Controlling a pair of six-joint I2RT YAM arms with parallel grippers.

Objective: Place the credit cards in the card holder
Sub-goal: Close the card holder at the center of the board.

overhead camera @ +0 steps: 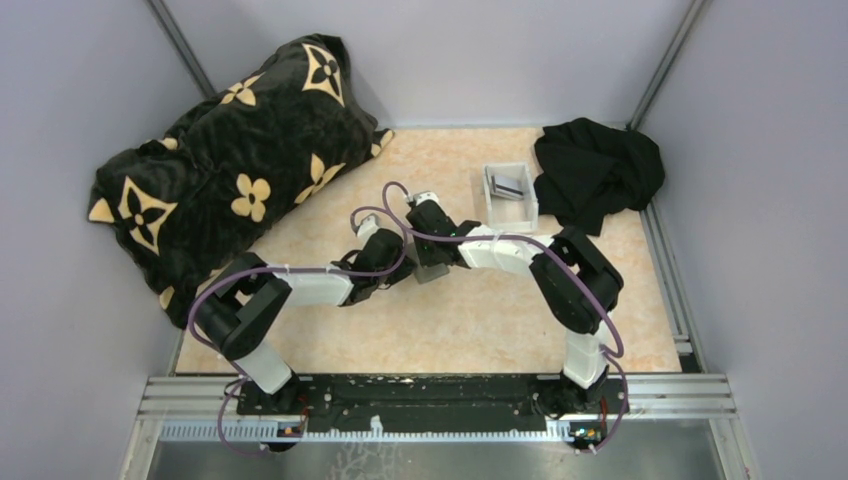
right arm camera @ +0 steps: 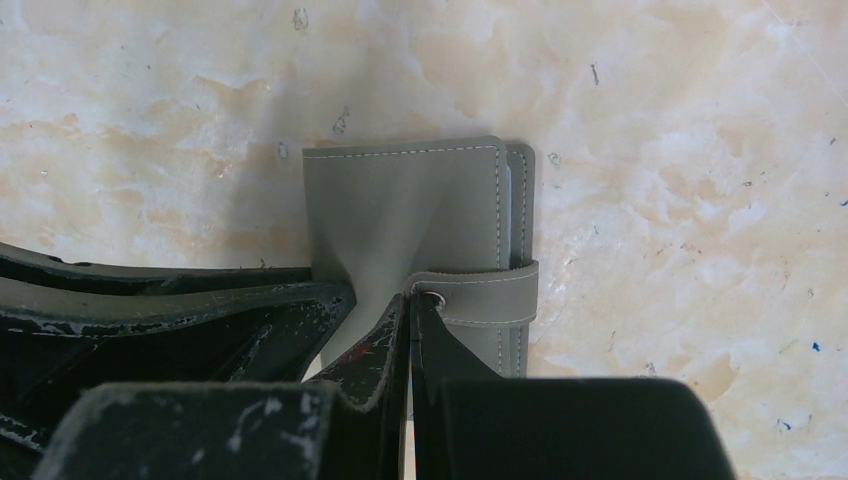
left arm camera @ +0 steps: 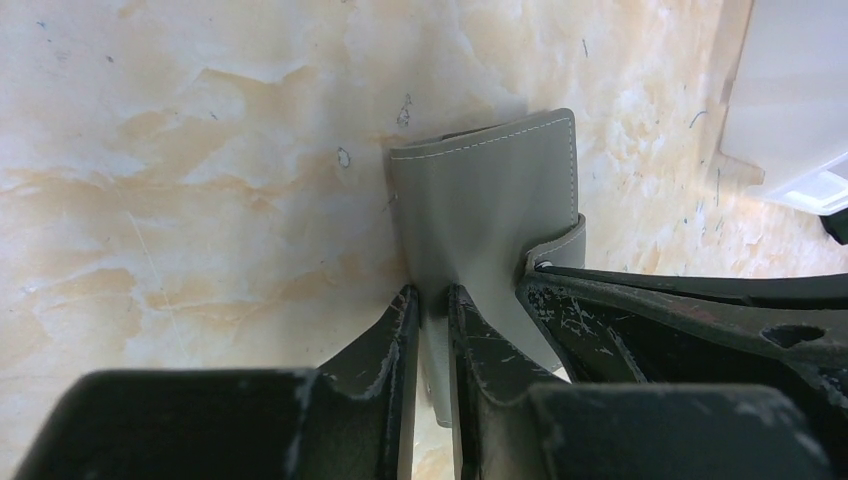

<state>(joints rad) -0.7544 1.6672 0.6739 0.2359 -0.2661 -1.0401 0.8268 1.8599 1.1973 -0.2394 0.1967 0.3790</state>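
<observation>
Soft, light card holder (left arm camera: 490, 200) will likely flop: left end effector (left arm camera: 432, 296) pinches its cover edge, right end effector (right arm camera: 410, 300) is clamped on its strap (right arm camera: 490, 295), both sensible holds.

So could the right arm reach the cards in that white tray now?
Probably not yet: the right gripper is shut on the strap of the card holder. The credit cards lie in the white tray close beside that arm, so once it lets go they look reachable.

Grey card holder (left arm camera: 490, 200) on the marbled table (left arm camera: 180, 150) — left gripper (left arm camera: 430, 320) pinching its near cover edge, right gripper (left arm camera: 540, 280) at its strap (left arm camera: 562, 238).
</observation>
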